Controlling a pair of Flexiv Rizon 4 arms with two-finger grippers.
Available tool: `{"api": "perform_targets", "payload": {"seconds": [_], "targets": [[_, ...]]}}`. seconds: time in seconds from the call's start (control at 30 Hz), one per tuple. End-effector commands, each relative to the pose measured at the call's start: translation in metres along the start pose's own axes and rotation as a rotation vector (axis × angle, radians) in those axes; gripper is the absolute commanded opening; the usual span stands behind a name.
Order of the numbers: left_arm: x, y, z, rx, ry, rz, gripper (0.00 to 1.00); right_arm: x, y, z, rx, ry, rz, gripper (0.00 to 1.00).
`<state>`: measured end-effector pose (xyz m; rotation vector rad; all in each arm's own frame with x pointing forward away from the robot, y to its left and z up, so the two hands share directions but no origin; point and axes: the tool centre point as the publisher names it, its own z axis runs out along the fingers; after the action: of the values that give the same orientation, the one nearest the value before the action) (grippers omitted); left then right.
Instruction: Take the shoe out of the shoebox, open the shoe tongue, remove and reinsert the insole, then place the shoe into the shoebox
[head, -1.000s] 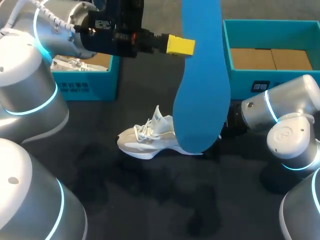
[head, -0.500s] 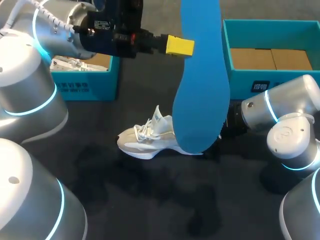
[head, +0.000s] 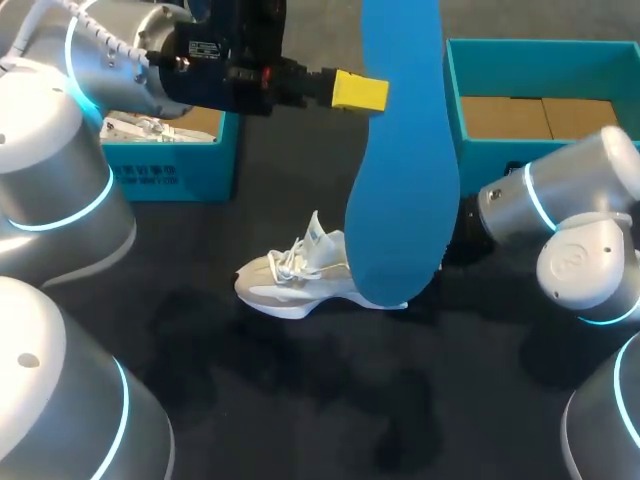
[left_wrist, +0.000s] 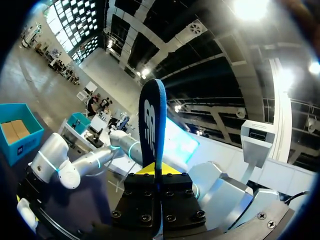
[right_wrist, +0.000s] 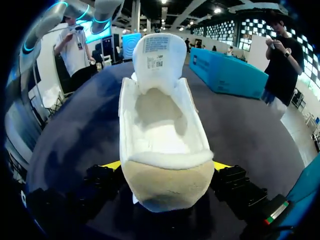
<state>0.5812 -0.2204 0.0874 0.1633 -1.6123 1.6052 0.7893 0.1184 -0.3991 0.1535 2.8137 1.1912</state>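
A white laced running shoe (head: 290, 280) stands on its sole in the middle of the dark tabletop (head: 300, 400), toe toward the left arm (head: 120, 60). It is well apart from the open teal cardboard shoebox (head: 480, 165) on the right and from a second teal box (head: 170, 175) on the left, with bare dark surface on every side of it. The left arm's jaws, narrow, are closed flat on one side edge of a long blue foam insole (head: 400, 200), which they hold high above the tabletop so that it hangs in front of the shoe's heel in the head view. The right arm (head: 560, 200) lies low beside the shoebox. Its jaws stand wide around the shoe's beige heel, a yellow fingertip (right_wrist: 114, 165) against each side. The shoe's white tongue (right_wrist: 157, 55) is pulled upright, and its inner face bears a printed label too small to read. The insole carries a white logo, and the left box has dark print and the right box a black label on their front walls.
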Motion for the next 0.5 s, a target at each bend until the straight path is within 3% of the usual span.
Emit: {"api": "perform_targets", "payload": {"seconds": [0.03,0.27,0.5], "targets": [[0.0,0.0,0.0,0.001,0.002,0.001,0.0,0.006,0.016,-0.015,0.204,-0.048,0.007,1.0],[0.0,0.0,0.0,0.001,0.002,0.001,0.0,0.012,0.03,-0.022,0.485,-0.064,-0.036,1.0],[0.0,0.0,0.0,0.001,0.002,0.001,0.0,0.017,0.036,-0.031,0.639,-0.076,-0.044,1.0]]}}
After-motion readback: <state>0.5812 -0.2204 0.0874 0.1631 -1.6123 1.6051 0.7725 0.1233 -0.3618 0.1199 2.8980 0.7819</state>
